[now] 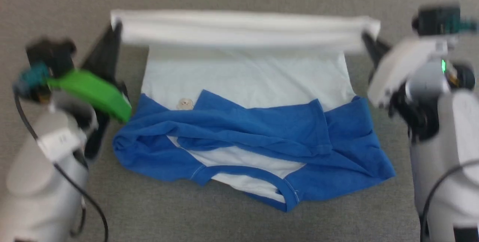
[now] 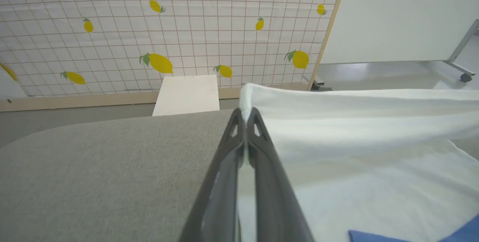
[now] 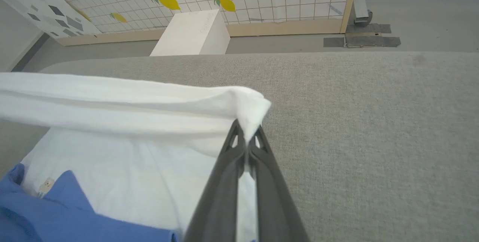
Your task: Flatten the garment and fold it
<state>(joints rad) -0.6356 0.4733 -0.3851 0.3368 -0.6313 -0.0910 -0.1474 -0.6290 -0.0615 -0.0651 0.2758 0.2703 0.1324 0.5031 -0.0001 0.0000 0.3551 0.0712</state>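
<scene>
The garment lies on the grey table, its white body toward the far side and its blue sleeves and neck band bunched toward me. Its white hem is lifted off the table and stretched taut between both grippers. My left gripper is shut on the hem's left corner. My right gripper is shut on the hem's right corner. In the wrist views the dark fingers pinch the white cloth at their tips. A small cartoon print shows near the left sleeve.
A white box stands on the floor past the table's far edge, in front of a lemon-patterned wall panel. A white board on wheeled legs stands behind to the right. Bare grey table surface lies on both sides of the garment.
</scene>
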